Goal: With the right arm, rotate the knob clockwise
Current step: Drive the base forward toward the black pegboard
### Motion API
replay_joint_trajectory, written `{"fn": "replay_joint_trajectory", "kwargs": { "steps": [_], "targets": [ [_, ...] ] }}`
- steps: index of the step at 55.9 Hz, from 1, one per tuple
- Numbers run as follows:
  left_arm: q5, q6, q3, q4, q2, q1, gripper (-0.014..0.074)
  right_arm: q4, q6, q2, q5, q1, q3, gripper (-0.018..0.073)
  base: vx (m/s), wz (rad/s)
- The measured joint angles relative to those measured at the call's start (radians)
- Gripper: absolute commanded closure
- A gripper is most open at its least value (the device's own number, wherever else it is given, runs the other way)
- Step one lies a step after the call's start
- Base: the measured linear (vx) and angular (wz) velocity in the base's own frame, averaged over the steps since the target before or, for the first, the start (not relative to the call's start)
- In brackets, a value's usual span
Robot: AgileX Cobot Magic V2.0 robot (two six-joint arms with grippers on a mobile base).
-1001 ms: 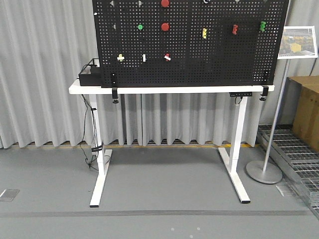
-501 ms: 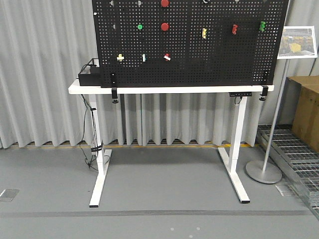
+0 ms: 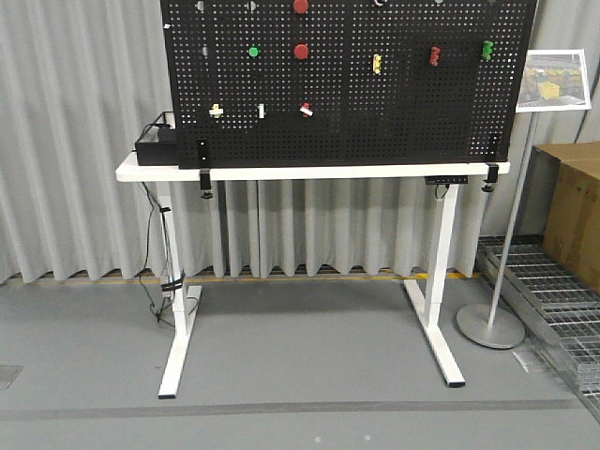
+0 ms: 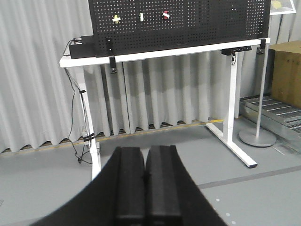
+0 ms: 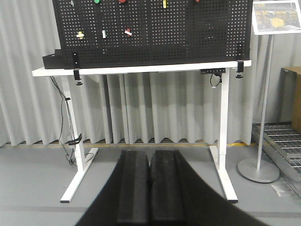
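- Front view: black pegboard (image 3: 347, 84) stands upright on a white table (image 3: 309, 172), clamped at the front edge. A red round knob (image 3: 301, 51) sits upper middle, a second red one just above at the frame edge, and a green button (image 3: 253, 52) to its left. Which fitting is the task's cannot be told. A black box (image 3: 157, 147) sits at the table's left end.
- Left wrist view: left gripper (image 4: 144, 181) is clenched, pads touching and nothing between them, well apart from the table.
- Right wrist view: right gripper (image 5: 149, 186) is clenched and empty, well apart from the pegboard.
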Motion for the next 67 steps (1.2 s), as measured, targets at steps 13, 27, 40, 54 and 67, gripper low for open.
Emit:
{"fn": "replay_joint_trajectory", "kwargs": {
  "steps": [13,27,40,54,67],
  "targets": [
    [0.0,0.0,0.0,0.0,0.0,0.0,0.0594,0.0,0.0,0.0,0.0,0.0,0.0,0.0559,0.16,-0.09],
    [0.0,0.0,0.0,0.0,0.0,0.0,0.0594,0.0,0.0,0.0,0.0,0.0,0.0,0.0559,0.21,-0.36],
    [0.0,0.0,0.0,0.0,0.0,0.0,0.0594,0.0,0.0,0.0,0.0,0.0,0.0,0.0559,0.28,-0.22],
    [0.0,0.0,0.0,0.0,0.0,0.0,0.0594,0.0,0.0,0.0,0.0,0.0,0.0,0.0559,0.33,0.12],
    [0.0,0.0,0.0,0.0,0.0,0.0,0.0594,0.0,0.0,0.0,0.0,0.0,0.0,0.0559,0.4,0.14]
  ]
}}
